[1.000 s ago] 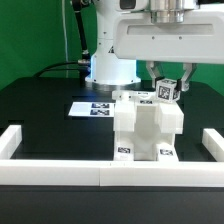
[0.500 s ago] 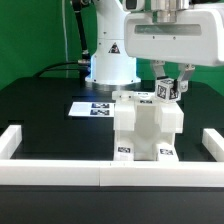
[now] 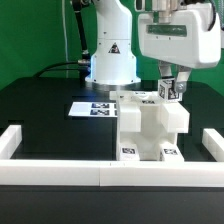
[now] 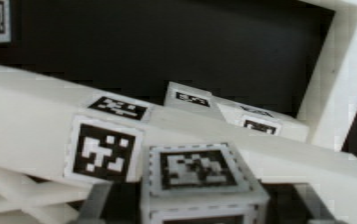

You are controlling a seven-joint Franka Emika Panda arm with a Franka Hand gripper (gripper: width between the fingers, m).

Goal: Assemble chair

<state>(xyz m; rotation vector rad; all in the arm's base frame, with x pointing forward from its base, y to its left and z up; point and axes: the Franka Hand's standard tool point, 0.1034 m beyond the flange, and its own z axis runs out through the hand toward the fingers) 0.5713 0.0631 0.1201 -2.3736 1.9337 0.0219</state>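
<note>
The gripper (image 3: 170, 96) is clamped on a small tagged block (image 3: 170, 89), which sits at the top rear corner of the half-built chair (image 3: 148, 130), on the exterior view's right. The chair lies on the black table (image 3: 45, 125), just behind the front rail (image 3: 60, 172). The arm reaches over from behind, with its hand pointing straight down.

The chair (image 3: 150, 125) is a blocky white stack of joined pieces. It lies tipped over on the near side of the table, toward the exterior view's right. Two black-and-white square tags sit low on its near face. At its far right top corner, my gripper (image 3: 169, 86) pinches a small tagged block (image 3: 168, 92), tag facing near.
</note>
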